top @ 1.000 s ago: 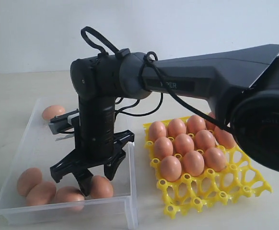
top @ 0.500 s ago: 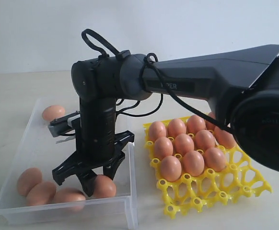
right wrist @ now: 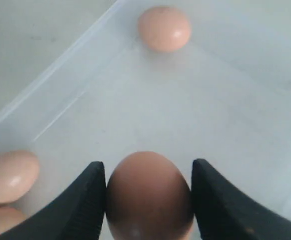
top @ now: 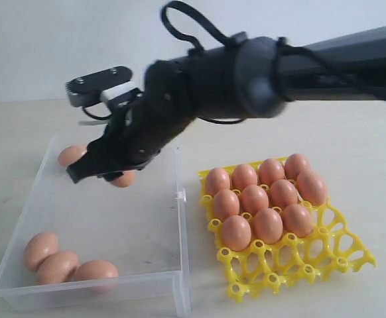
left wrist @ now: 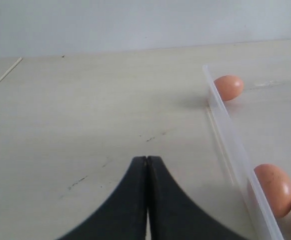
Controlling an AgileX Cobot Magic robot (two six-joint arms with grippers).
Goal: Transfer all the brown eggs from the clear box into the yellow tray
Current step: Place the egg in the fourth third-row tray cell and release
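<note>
Now reddish-brown oval egg (right wrist: 148, 195) clamped between right jaws above shallow clear plastic box (top: 127, 225); left jaws pressed together, empty.

I record a robotics test bench: pale wood-grain counter (left wrist: 75, 110) with faint scuffs, plain white wall (top: 40, 40) behind it, and my cabled black arm (top: 339, 59) reaching over it.
</note>
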